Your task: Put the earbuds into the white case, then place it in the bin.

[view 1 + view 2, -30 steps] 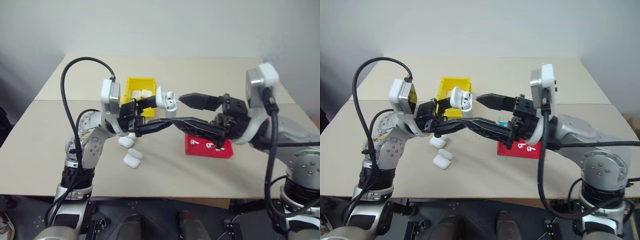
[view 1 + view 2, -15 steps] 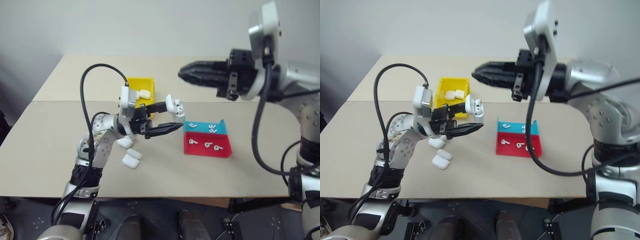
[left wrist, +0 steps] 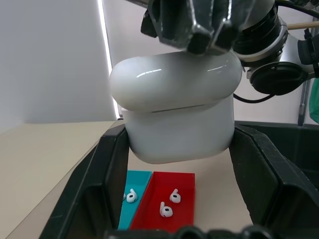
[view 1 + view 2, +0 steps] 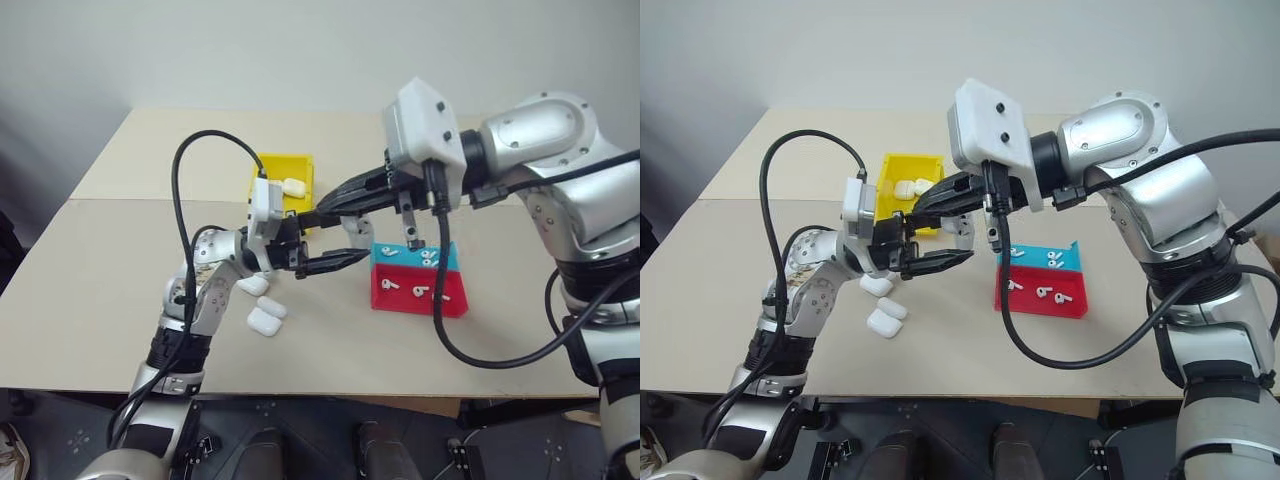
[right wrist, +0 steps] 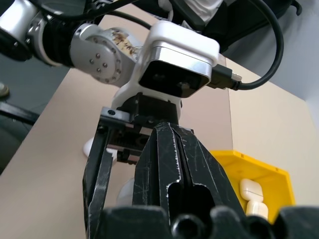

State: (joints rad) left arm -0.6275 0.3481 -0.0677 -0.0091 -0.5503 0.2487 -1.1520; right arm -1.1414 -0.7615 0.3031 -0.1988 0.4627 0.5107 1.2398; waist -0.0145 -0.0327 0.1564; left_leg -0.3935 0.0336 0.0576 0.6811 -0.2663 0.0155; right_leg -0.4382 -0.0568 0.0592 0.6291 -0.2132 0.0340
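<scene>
We've got the white case [image 3: 174, 117] pinched in our left end effector [image 4: 335, 240], lid shut, held above the worktop [image 4: 100, 290]. Right end effector [image 4: 940, 195], pressed together, sits on the lid. Dropping it in the bin [image 4: 270, 170] is left; loose earbuds [image 4: 412, 292] remain in the trays.

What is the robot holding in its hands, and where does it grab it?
The left gripper clamps the small glossy white earbud case by its lower body's two sides. The shut right gripper holds nothing.
</scene>
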